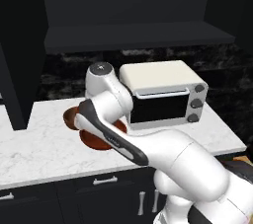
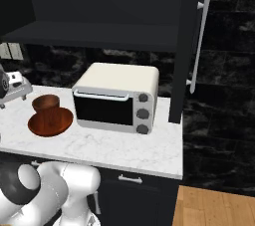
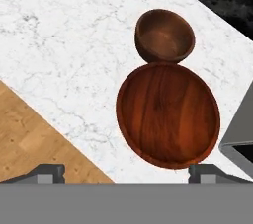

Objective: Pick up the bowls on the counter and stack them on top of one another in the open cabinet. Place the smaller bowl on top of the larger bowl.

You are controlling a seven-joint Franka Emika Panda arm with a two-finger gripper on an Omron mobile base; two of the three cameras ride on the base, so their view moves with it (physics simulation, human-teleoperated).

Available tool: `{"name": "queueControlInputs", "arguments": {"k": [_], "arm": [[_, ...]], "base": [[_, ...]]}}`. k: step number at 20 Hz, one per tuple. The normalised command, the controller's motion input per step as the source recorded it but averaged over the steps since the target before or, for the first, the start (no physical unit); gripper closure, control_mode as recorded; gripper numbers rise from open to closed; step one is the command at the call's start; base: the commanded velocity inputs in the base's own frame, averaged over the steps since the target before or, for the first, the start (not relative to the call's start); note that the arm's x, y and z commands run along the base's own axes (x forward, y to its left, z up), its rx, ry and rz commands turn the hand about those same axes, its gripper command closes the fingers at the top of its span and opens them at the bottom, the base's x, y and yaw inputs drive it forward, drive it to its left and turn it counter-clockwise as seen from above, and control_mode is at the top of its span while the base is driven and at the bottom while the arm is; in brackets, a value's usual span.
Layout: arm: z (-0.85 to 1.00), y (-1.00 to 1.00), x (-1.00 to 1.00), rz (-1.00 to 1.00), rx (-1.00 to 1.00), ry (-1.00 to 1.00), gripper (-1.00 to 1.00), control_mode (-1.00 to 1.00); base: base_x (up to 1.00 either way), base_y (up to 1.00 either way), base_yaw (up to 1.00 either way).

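The larger bowl point(image 3: 168, 114), wide, shallow and reddish-brown, lies on the white marble counter point(image 3: 64, 45). The smaller bowl point(image 3: 164, 35), deep and dark brown, stands right beside it, rim against rim. In the hand view my gripper point(image 3: 127, 172) hangs above them, open, its two fingertips point(image 3: 49, 171) wide apart with the larger bowl's near edge between them and nothing held. From the right base I see the smaller bowl point(image 2: 46, 105) behind the larger bowl point(image 2: 50, 121). My arm hides much of both bowls point(image 1: 96, 141) from the left base. The open cabinet's shelf point(image 1: 138, 38) spans above.
A white toaster oven point(image 2: 117, 98) stands on the counter point(image 2: 124, 145) just right of the bowls. A black open cabinet door point(image 2: 191, 46) hangs at the right. The counter's front edge drops to wooden floor point(image 3: 29, 139). Dark base cabinets point(image 1: 104, 181) sit below.
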Motion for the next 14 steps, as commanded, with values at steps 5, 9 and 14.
{"name": "queueControlInputs", "arguments": {"k": [5,9,14], "arm": [[-0.4,0.42,0.45,0.1,-0.05,0.03,-1.0,-1.0],[-0.41,0.31,0.48,0.09,0.0,0.04,-1.0,-1.0],[-0.32,0.26,0.43,0.02,0.0,0.0,-1.0,-1.0]], "base": [[0.0,0.0,0.0],[0.0,0.0,0.0],[0.0,0.0,0.0]]}}
